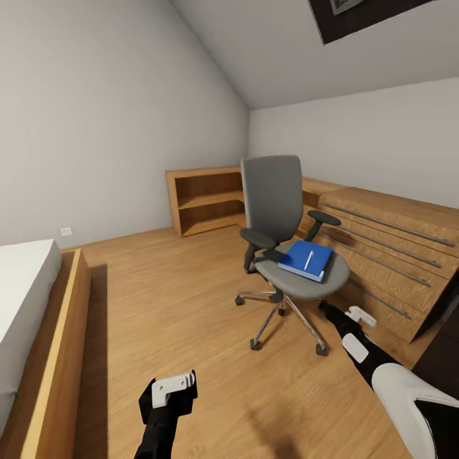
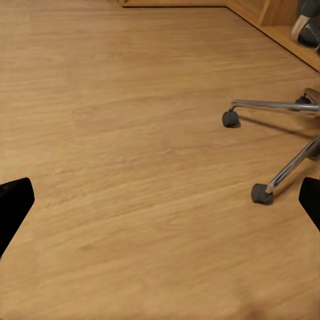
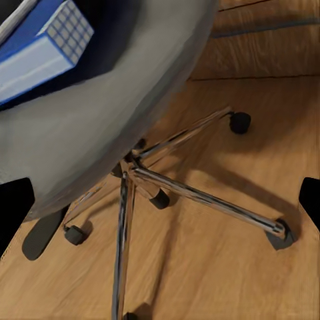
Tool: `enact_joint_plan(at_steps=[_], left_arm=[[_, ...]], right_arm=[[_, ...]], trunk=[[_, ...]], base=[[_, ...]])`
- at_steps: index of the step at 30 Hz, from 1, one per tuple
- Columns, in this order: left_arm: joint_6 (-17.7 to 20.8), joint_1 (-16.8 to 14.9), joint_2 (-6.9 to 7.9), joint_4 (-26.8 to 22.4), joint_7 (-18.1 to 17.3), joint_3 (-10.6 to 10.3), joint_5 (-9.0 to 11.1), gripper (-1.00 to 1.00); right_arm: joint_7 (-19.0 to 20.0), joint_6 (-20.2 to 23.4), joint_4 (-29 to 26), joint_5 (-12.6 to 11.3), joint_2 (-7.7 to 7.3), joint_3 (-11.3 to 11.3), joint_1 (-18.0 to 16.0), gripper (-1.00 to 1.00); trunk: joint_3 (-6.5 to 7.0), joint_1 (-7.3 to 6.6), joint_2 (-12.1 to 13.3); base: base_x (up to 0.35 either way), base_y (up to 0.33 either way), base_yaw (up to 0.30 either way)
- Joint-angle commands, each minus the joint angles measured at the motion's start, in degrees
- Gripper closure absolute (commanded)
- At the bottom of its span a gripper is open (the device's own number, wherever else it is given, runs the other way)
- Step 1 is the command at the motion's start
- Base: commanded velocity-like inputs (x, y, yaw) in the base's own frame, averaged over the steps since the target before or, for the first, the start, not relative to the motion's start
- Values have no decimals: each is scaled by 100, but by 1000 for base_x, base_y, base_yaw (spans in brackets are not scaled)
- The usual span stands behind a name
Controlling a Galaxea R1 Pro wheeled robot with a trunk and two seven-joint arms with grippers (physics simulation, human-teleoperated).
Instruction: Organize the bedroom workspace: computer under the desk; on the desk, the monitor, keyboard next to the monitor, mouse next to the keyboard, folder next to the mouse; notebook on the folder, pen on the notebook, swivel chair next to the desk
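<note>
The grey swivel chair (image 1: pixel 274 204) stands on the wood floor in the middle of the room. The blue folder (image 1: pixel 299 262) lies flat on its seat with the white pen (image 1: pixel 308 259) on top. My right gripper (image 1: pixel 357 313) is open, low beside the chair's right front, just below seat height. In its wrist view the folder's corner (image 3: pixel 33 53), the seat's edge (image 3: pixel 120 100) and the chrome base (image 3: pixel 200 197) are close. My left gripper (image 1: pixel 173 386) hangs open over bare floor, left of the chair's casters (image 2: pixel 261 193). The computer, monitor, keyboard, mouse, notebook and desk are out of view.
A light wood drawer cabinet (image 1: pixel 382 255) runs along the right wall, right behind the chair. An open wood shelf (image 1: pixel 204 197) stands in the far corner. A bed with a wood frame (image 1: pixel 57 331) fills the left side. Open floor lies between bed and chair.
</note>
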Motion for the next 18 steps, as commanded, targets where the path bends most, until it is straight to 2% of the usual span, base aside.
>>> enact_joint_plan(at_steps=[1,5,9,12,15,18], left_arm=[[21,-1,-1,-9,31,-7,40,-100],[39,-1,-7,7,31,-125,38,-100],[46,-1,-8,74,37,-255,33,-100],[48,-1,-8,87,34,-276,30,-100],[55,-1,-4,117,33,-279,37,-100],[63,-1,-1,225,36,-275,39,-100]], right_arm=[[41,-69,8,-41,3,-22,-1,-100],[37,-403,-32,37,183,-27,26,-100],[30,-1031,-148,388,395,-23,314,-100],[29,-1181,-359,597,521,-23,564,-100],[16,-1263,-1107,918,765,-16,1062,-100],[-71,-1286,-2240,1352,904,-14,1902,-100]], trunk=[[14,-23,40],[86,-111,200],[158,-199,360],[212,-265,481],[265,-331,601],[319,-397,721]], base=[[-1,0,0],[0,0,0],[0,0,0],[0,0,0],[0,0,0],[0,0,0]])
